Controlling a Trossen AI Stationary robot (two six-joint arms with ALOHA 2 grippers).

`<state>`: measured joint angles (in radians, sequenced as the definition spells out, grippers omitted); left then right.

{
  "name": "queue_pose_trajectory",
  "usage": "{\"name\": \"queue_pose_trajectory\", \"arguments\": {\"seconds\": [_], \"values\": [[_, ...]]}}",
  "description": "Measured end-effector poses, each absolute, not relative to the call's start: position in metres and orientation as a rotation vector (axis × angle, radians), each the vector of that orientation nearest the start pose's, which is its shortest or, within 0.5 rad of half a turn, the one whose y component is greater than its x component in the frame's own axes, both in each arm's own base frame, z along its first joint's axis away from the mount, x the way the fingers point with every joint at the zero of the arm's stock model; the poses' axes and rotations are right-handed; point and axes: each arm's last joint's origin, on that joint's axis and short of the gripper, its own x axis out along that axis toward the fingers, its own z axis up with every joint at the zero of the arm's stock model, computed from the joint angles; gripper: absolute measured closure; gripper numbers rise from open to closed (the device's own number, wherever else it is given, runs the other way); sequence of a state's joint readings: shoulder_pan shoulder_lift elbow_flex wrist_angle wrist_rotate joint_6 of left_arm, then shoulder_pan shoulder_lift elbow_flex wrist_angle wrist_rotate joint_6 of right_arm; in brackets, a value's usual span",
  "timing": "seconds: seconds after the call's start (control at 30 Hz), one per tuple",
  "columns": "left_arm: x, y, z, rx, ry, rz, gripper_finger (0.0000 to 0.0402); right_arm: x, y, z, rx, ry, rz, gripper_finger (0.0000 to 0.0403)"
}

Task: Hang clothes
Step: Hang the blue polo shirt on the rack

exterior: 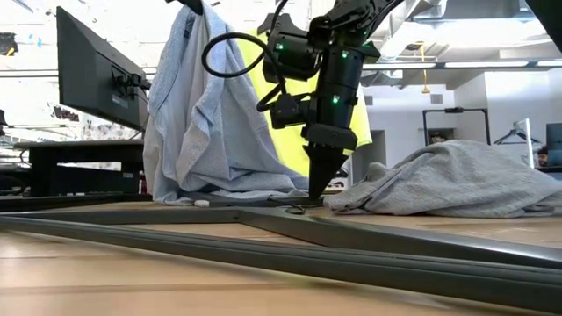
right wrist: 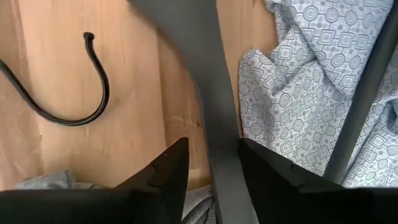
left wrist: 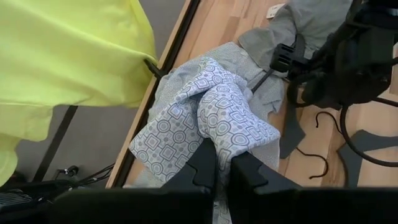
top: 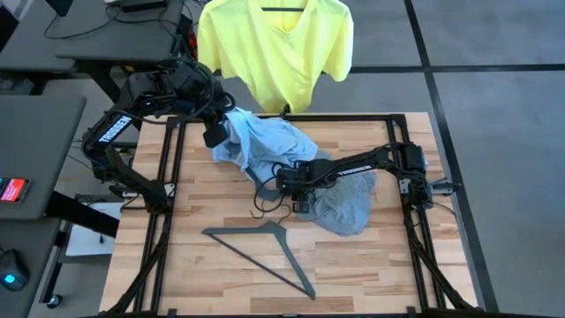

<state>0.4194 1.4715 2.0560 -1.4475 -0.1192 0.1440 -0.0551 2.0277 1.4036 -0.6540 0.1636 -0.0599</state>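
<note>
wooden table (top: 221, 274) | dark hanger (top: 265, 247) near front edge | behind it: grey T-shirt (top: 349, 208), pale blue shirt (top: 269, 146)

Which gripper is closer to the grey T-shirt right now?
Right. The right gripper is down at the table at the grey T-shirt's edge, straddling a hanger bar; the left gripper is farther off, holding up the blue shirt.

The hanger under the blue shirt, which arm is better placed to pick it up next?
Probably the right: the right gripper already has its fingers either side of the hanger bar on the table. The left gripper is busy holding the blue shirt up.
</note>
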Motion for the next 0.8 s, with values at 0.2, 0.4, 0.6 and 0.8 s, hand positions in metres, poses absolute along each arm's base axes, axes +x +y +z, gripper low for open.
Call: {"name": "queue_pose_trajectory", "arguments": {"seconds": [0.2, 0.4, 0.6, 0.8], "values": [[0.206, 0.095, 0.477, -0.023, 0.900, 0.413, 0.0401, 0.397, -0.027, 0.155, -0.121, 1.292, -0.147, 0.0175], [0.206, 0.095, 0.477, -0.028, 0.900, 0.412, 0.0401, 0.402, -0.027, 0.165, -0.164, 1.287, -0.119, 0.0142], [0.206, 0.095, 0.477, -0.028, 0.900, 0.412, 0.0401, 0.399, -0.034, 0.160, -0.192, 1.313, -0.101, 0.0143], [0.206, 0.095, 0.477, -0.028, 0.900, 0.412, 0.0401, 0.387, -0.043, 0.141, -0.175, 1.352, -0.103, 0.0144]]}}
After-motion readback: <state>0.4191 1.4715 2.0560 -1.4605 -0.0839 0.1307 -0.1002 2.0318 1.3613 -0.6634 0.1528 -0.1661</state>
